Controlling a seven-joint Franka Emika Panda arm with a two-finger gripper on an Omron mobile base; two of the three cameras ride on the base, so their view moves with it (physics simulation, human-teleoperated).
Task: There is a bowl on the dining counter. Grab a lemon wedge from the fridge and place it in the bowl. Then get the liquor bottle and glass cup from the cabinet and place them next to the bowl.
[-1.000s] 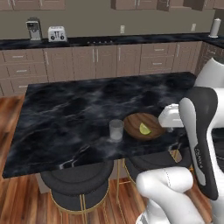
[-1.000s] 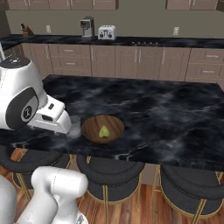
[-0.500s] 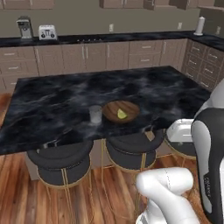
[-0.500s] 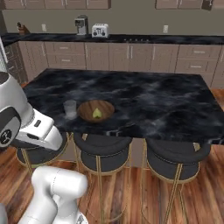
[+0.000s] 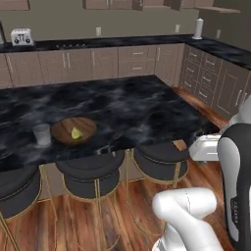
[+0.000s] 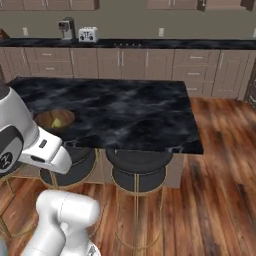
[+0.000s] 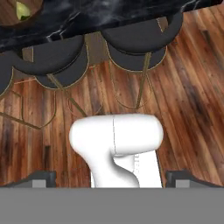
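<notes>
Left base view: the bowl (image 5: 74,131) sits on the tabletop (image 5: 127,105) with the wedge (image 5: 76,133) in it and the cup (image 5: 42,134) just beside.

Right base view: bowl (image 6: 55,119) holds the wedge (image 6: 57,122).

Hand view: the pincer (image 7: 111,177) stands wide and empty over the wood floor (image 7: 192,96); stools (image 7: 140,41) and the bowl (image 7: 22,11) lie well beyond it.

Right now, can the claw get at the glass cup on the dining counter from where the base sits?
Probably not without moving. The glass cup stands beside the bowl toward the far left of the dining counter, while the arm hangs low off the counter's right end, its open claw facing the floor and stools.
</notes>
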